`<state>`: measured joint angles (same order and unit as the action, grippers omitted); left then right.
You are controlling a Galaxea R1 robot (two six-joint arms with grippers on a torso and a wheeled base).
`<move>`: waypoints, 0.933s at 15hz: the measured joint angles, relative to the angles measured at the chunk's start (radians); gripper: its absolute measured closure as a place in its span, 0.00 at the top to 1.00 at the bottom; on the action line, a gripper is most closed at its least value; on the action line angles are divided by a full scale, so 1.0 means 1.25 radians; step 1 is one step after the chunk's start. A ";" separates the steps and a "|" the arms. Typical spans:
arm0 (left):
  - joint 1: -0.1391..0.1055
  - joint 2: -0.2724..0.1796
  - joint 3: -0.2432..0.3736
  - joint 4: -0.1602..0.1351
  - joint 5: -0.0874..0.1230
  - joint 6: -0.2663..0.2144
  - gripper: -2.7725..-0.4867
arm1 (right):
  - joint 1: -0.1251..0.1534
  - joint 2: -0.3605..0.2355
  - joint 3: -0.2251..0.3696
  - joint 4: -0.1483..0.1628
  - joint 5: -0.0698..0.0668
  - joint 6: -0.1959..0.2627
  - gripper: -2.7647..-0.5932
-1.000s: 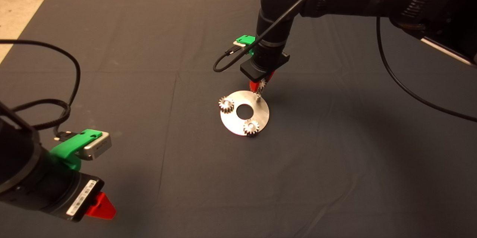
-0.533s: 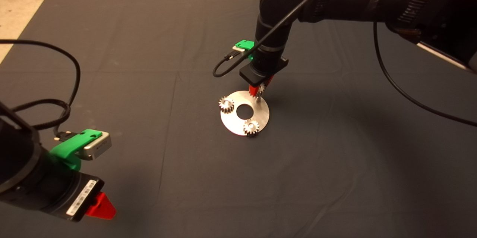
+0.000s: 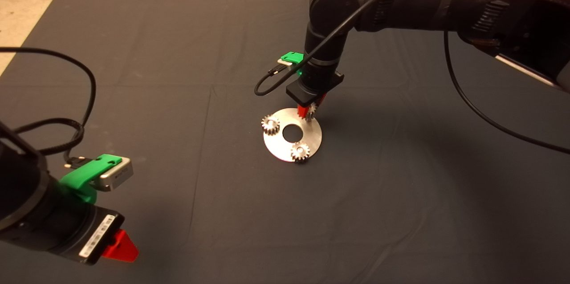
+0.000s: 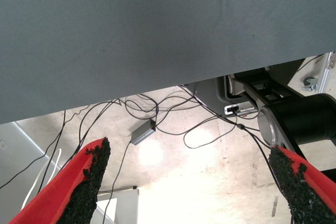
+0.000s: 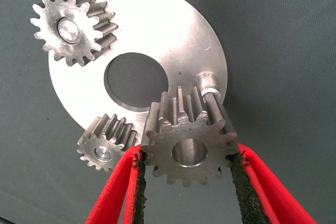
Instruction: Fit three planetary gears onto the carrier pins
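Head view: the right gripper (image 3: pixel 309 112) is seen reaching in over the far edge of the shiny round disc (image 3: pixel 276 148), which lies flat on the dark mat (image 3: pixel 401 195) covering the table. Two planetary gears are already seated on their carrier pins, one at the disc's left rim (image 3: pixel 270 124) and one at the near rim (image 3: pixel 300 151). The third gear (image 5: pixel 189 140) is pinched between the right gripper's black pads (image 5: pixel 137 187), so those jaws are closed on it, gripping it by the teeth on both sides. In the right wrist view that gear is held a bit above the disc (image 5: pixel 184 40), with its centre hole facing the camera, and the one bare pin (image 5: pixel 206 81) is seen poking out just beside the gear's edge, so it's not threaded on yet. Whether gear and pin are touching can't really be told. The left gripper (image 3: pixel 119 245) is parked at the lower left edge of the mat, well apart from the disc; its jaws are spread wide with nothing between them, and in the left wrist view only the mat edge, some floor and loose cables (image 4: pixel 173 114) are shown past the fingers (image 4: pixel 94 171).
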<state>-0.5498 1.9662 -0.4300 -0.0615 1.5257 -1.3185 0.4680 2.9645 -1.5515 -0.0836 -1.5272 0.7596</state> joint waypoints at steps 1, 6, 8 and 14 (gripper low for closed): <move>0.000 0.000 0.000 0.000 0.000 0.000 0.74 | 0.000 0.000 0.000 -0.001 0.000 0.000 0.18; 0.000 -0.002 0.000 0.000 0.000 0.000 0.74 | -0.008 0.000 0.000 -0.005 0.000 -0.001 0.18; 0.000 -0.002 0.000 0.000 0.000 0.000 0.74 | -0.014 0.000 0.000 -0.008 -0.001 -0.002 0.18; 0.000 -0.002 0.000 0.000 0.000 0.000 0.74 | -0.027 -0.002 0.000 -0.028 0.000 -0.014 0.18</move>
<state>-0.5498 1.9632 -0.4300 -0.0615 1.5255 -1.3185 0.4347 2.9623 -1.5515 -0.1189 -1.5270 0.7417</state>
